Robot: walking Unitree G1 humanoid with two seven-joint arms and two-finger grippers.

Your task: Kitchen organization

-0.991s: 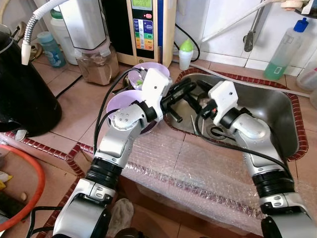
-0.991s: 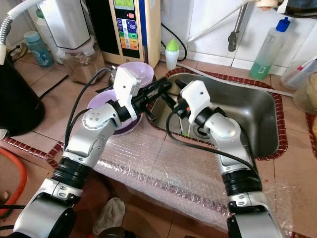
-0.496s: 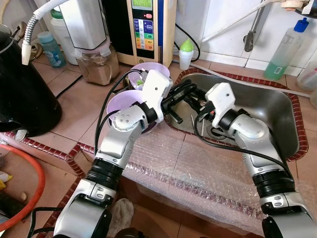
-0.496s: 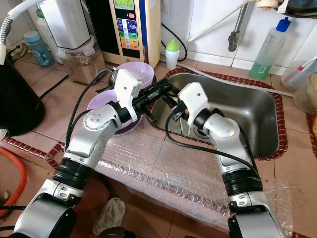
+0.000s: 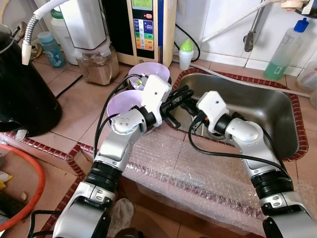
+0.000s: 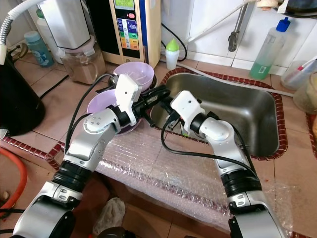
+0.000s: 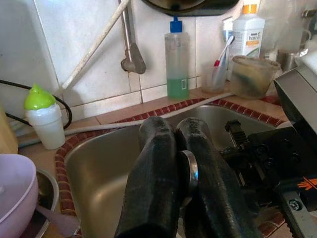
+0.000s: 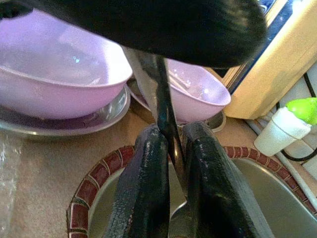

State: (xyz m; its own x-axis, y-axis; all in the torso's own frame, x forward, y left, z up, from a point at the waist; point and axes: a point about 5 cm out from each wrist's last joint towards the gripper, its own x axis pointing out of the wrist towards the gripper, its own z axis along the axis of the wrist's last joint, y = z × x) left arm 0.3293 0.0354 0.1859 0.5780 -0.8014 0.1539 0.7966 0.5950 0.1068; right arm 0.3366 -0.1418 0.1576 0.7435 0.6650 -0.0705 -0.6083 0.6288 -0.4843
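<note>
Sink [image 5: 277, 111]: a steel basin sunk in the tiled bench [image 5: 84, 104], with a rim of red-brown small tiles. Thin metal cutlery pieces lie on its floor near the drain; I cannot tell what kind.
Near bowl [image 5: 121, 103]: lilac, on a steel plate, just at 9 o'clock of the sink corner. Its inside looks bare.
Far bowl [image 5: 147, 73]: lilac also, at 12 o'clock of the near bowl, touching or almost touching it. Something small lies inside near the rim, too small to name.
Jar [image 5: 96, 63]: clear, under a grey machine, holding a brown powder in its lower half.
Soap bottle [image 5: 282, 52]: clear with a blue cap, green liquid in the lower part, at 1 o'clock of the sink by the wall.
Small white bottle [image 5: 185, 53]: green cap, at 12 o'clock of the sink corner.
Utensil [image 7: 189, 171]: a thin metal piece, held over the sink's corner nearest the bowls. Its long axis runs about from the bowls toward the sink. The right wrist view shows a dark narrow shaft [image 8: 166, 111] going between the fingers.
Left pincer [image 5: 179, 94]: reaches from 9 o'clock over the sink rim, fingers closed tight on the round metal end of the utensil.
Right pincer [image 5: 190, 105]: comes from 3 o'clock and meets the left one tip to tip; its fingers are nearly together with the shaft between them.
Bubble wrap [image 5: 198, 168]: covers the bench front at 6 o'clock of the sink.
</note>
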